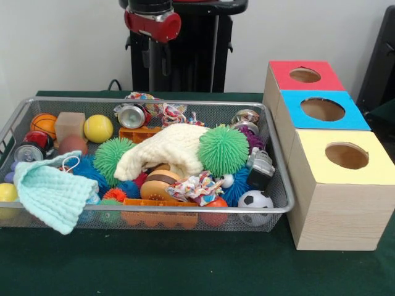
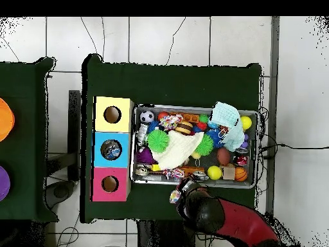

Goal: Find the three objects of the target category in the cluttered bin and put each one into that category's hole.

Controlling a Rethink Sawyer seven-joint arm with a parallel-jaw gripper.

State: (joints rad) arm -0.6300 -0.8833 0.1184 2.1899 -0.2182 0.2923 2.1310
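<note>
From the front the arm (image 1: 152,21) and the gripper's parted fingers show above the wire bin (image 1: 274,209); the overhead view shows the gripper (image 2: 179,192) just outside the bin's rim and something inside the blue box's hole (image 2: 111,150)
</note>
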